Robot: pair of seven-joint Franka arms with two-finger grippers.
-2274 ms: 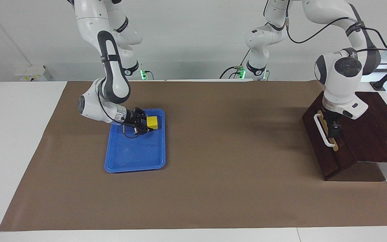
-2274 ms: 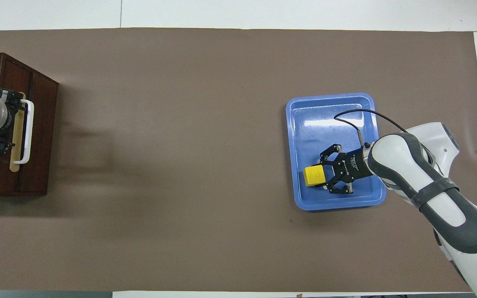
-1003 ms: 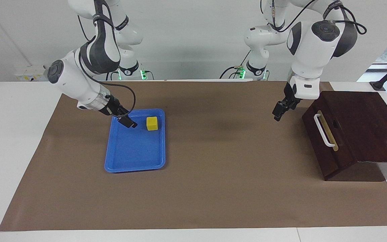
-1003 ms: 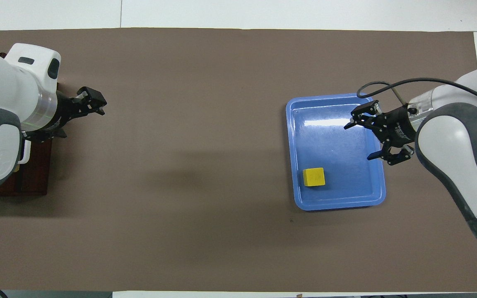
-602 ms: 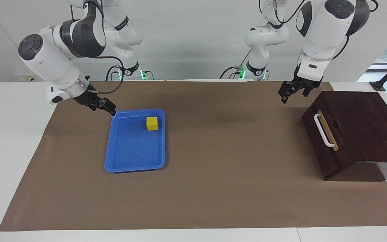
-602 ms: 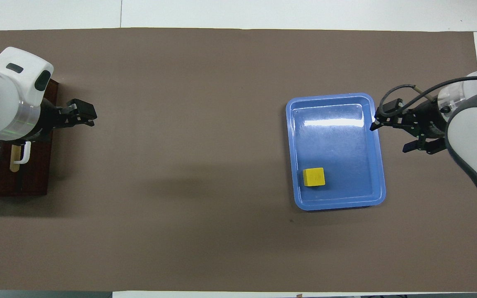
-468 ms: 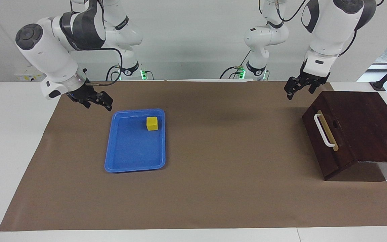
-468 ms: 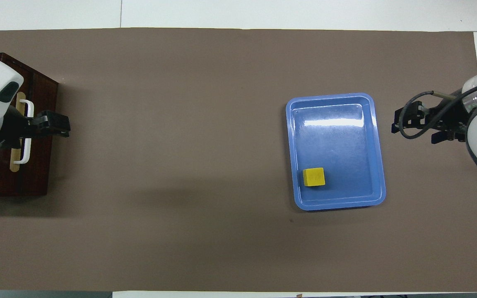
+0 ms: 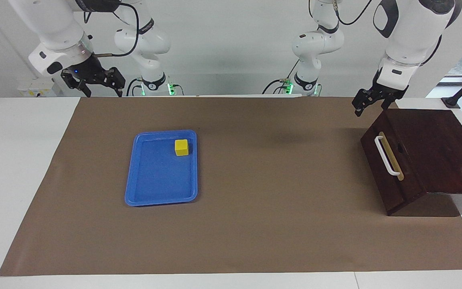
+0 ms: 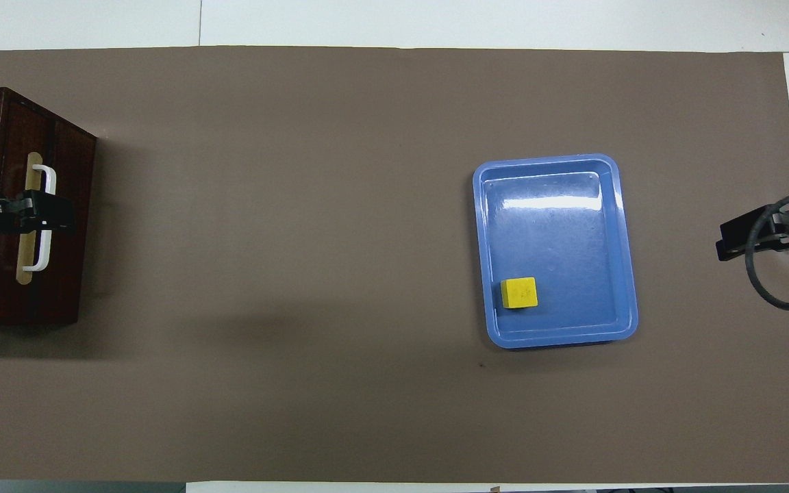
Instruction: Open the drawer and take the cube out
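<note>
The yellow cube (image 9: 181, 147) (image 10: 519, 293) lies in the blue tray (image 9: 157, 180) (image 10: 559, 233), in the corner nearer to the robots and toward the left arm's end. The drawer (image 9: 391, 168) (image 10: 59, 205) of the dark wooden box is pushed in, with its white handle (image 9: 387, 156) (image 10: 45, 233) free. My left gripper (image 9: 370, 107) (image 10: 45, 211) hangs open in the air over the middle of the drawer front and holds nothing. My right gripper (image 9: 96, 89) (image 10: 744, 241) is raised, open and empty, over the mat's edge beside the tray.
The brown mat (image 9: 275, 200) covers most of the white table. The dark box (image 9: 435, 140) stands at the left arm's end, partly off the mat. The tray lies toward the right arm's end.
The right gripper let go of the cube, left the tray and rose back toward its base. The left gripper lifted off the drawer handle and drew back. Cube and drawer stayed put.
</note>
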